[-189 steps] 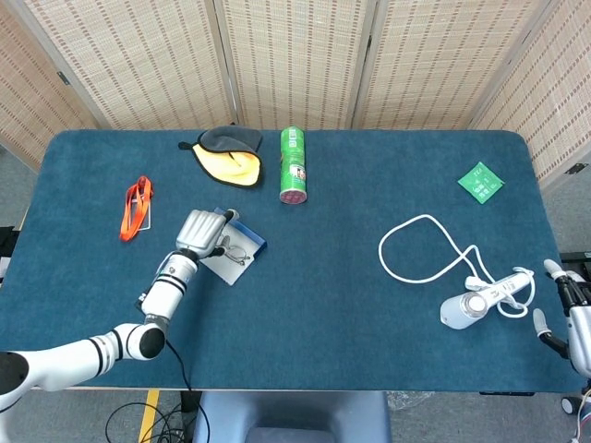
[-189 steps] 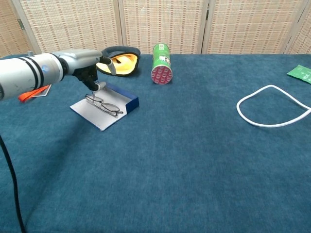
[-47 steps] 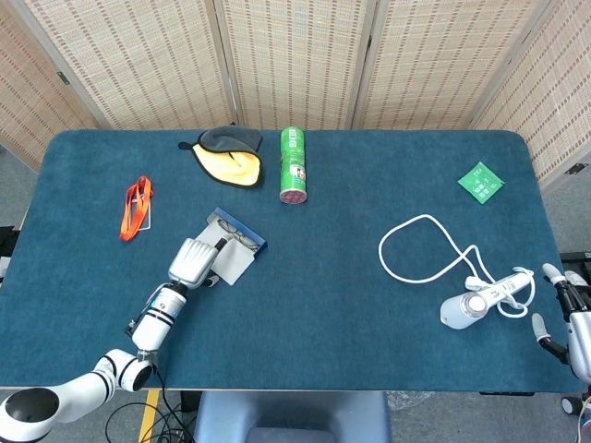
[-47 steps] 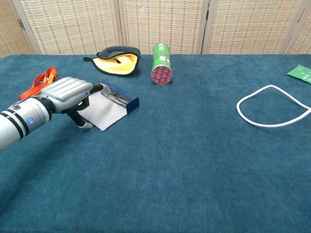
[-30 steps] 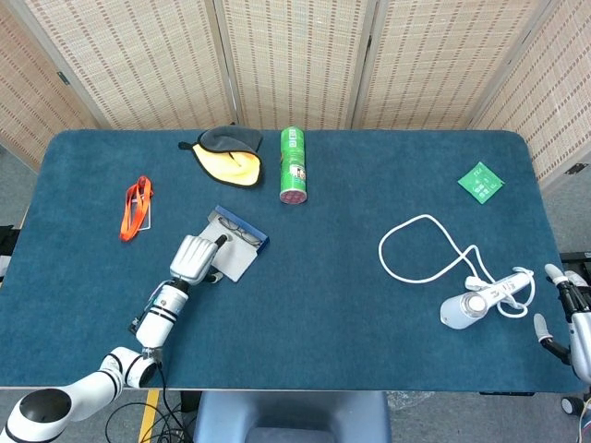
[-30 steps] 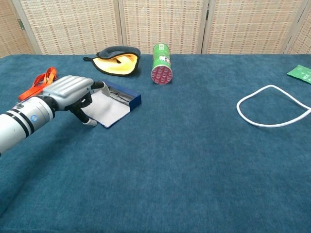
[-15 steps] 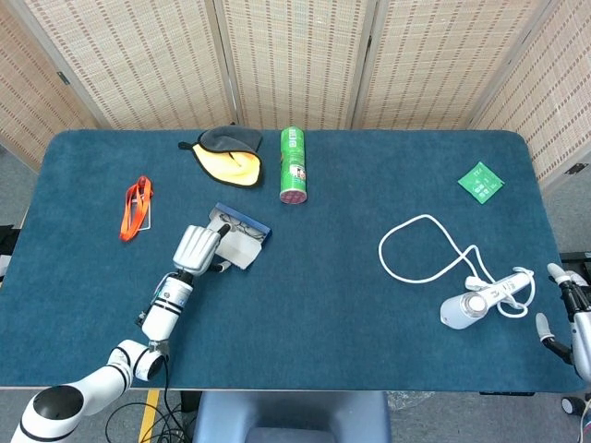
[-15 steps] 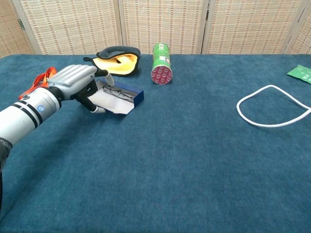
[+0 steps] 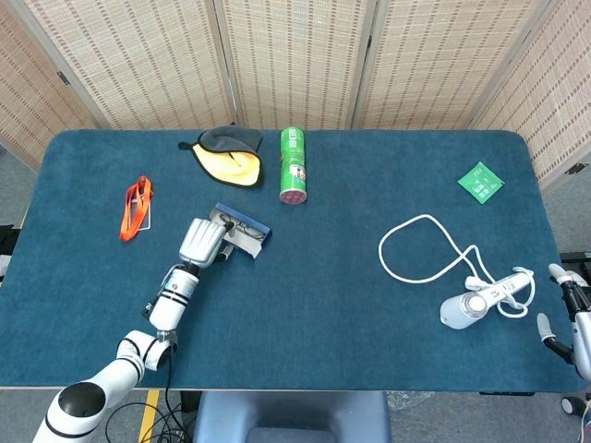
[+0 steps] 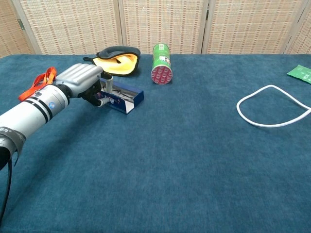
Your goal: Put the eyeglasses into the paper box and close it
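Chest view shows the left hand point(image 10: 85, 80) at the end of a long white forearm that comes in from the lower left and reaches toward the middle-left of the table point(image 10: 194, 160). The back of this hand faces up, and its fingers curl down over the near left end of the paper box point(image 10: 122, 97), gripping the white lid flap, which is raised and folded partly over the blue tray. Inside the tray, the eyeglasses point(image 10: 123, 92) are only partly visible as thin dark wire behind the flap. In the head view the same hand point(image 9: 203, 241) lies against the box point(image 9: 242, 233), with the forearm going down and to the left toward the table edge. The right hand point(image 9: 574, 318) appears only at the far right border of the head view, off the table edge, with fingers spread and nothing in them. Behind the box lie a black and yellow cloth pouch point(image 10: 116, 59) and a green can point(image 10: 161, 62) on its side. An orange strap point(image 10: 41, 80) lies to the left, just behind the forearm. On the right side are a white cable point(image 9: 425, 254), a white device point(image 9: 485, 297) attached to it, and a green packet point(image 9: 480, 181).
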